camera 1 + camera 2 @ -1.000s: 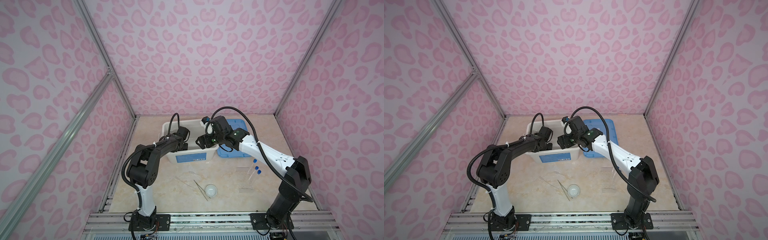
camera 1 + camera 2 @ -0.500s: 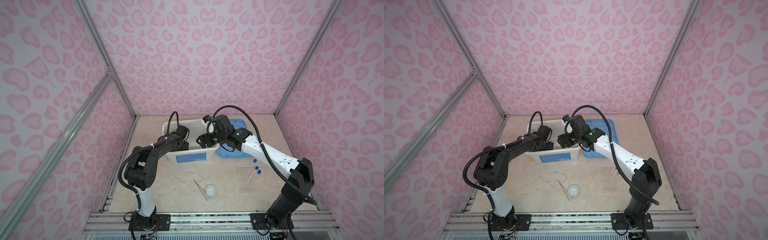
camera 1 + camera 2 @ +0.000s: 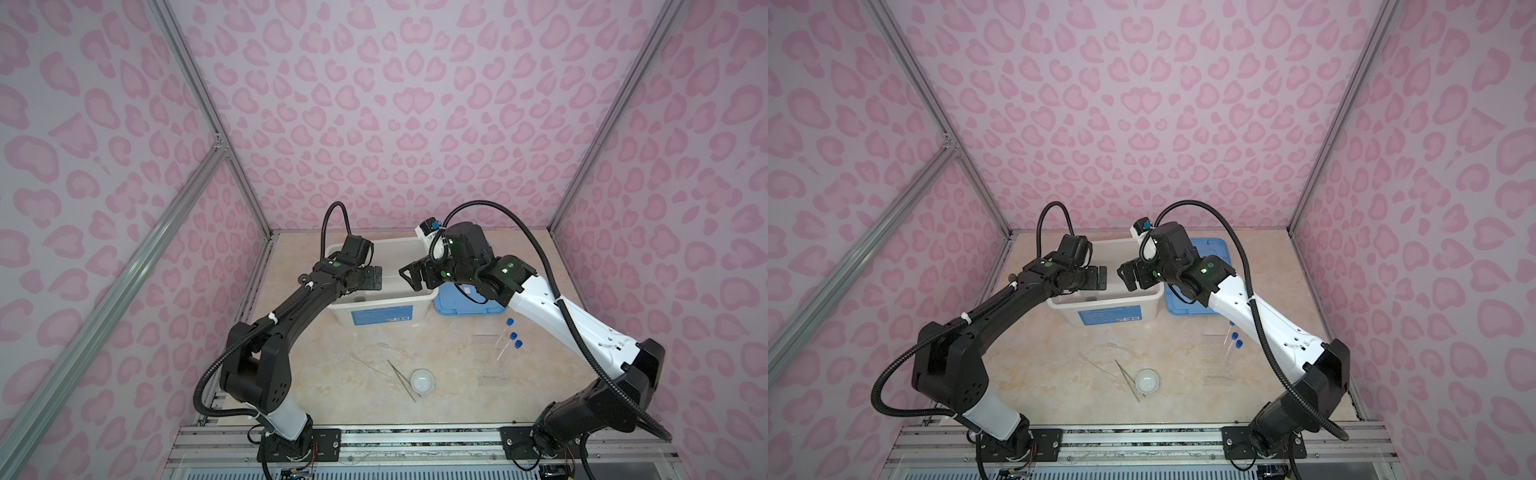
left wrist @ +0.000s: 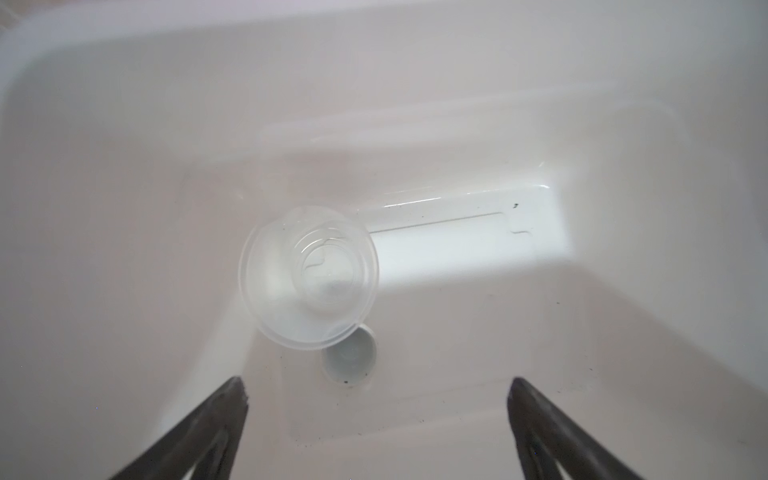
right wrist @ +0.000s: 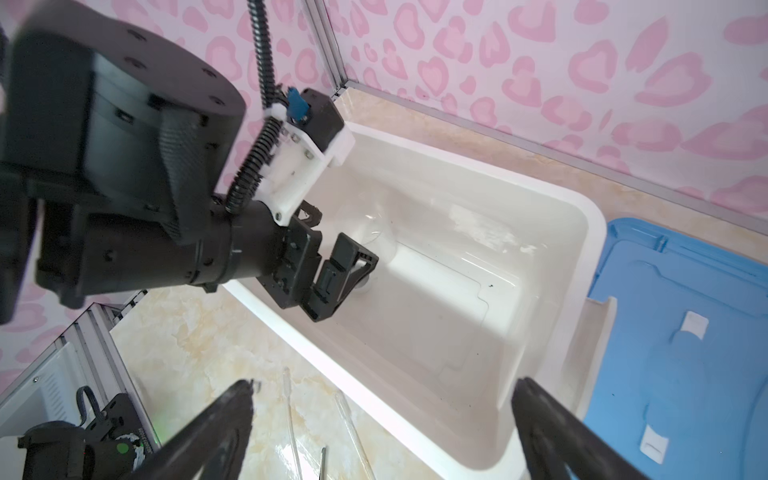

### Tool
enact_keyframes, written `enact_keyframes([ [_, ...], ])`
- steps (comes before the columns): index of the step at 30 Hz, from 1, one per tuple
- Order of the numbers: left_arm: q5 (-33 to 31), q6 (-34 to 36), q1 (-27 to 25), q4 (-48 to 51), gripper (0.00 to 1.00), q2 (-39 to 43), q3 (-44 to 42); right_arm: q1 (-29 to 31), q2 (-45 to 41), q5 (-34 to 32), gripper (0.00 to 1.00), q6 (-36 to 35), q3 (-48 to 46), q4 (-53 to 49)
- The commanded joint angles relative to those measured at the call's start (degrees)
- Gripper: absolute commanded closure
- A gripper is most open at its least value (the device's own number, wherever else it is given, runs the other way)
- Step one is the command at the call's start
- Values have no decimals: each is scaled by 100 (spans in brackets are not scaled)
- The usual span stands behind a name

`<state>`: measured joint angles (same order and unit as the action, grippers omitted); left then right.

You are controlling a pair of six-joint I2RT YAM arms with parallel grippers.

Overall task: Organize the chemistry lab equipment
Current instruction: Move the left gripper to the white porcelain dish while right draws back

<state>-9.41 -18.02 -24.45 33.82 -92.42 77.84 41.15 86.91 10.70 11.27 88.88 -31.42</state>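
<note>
My left gripper (image 4: pixel 376 390), narrower a second earlier, stood wide open and empty above the white box (image 4: pixel 124 124), where the clear glass vessel (image 4: pixel 309 276) lay just beside a small white dish (image 4: pixel 349 359). My right gripper (image 5: pixel 382 386) hung wide open, empty; blue-capped tubes (image 3: pixel 509 340) lay on the desk (image 3: pixel 457 395).

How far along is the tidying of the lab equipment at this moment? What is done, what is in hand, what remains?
Done: the clear glass vessel and one small white dish lie inside the white box. In hand: nothing; the left pincer and right pincer are open and empty over the box. Left on the table: the second dish, tweezers, two droppers, three blue-capped tubes, the clear rack.
</note>
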Motion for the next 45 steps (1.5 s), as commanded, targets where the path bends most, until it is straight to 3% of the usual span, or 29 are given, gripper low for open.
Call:
enact_keyframes([
  [1, -62, 14, -125, 356, 2, 371, 305, 4, -279, -188, 2, -207, -213, -114],
  [9, -84, 91, -631, 731, 2, 1130, 592, 1, -1360, -437, 2, -221, -1274, -182],
  [18, 335, 64, -1306, 956, 2, 1813, 457, 0, -2205, -332, 2, -300, -2384, -383],
  [32, 674, -196, -2581, 312, 1, 2420, -1256, -276, -2910, -46, 2, 23, -3675, -191],
  [36, 387, -221, -3001, 30, 0, 2284, -1703, -407, -3016, 101, 2, 114, -3996, -50],
  [45, 456, -52, -3488, -667, 0, 1233, -2207, -623, -3175, 336, 2, 255, -4402, 105],
])
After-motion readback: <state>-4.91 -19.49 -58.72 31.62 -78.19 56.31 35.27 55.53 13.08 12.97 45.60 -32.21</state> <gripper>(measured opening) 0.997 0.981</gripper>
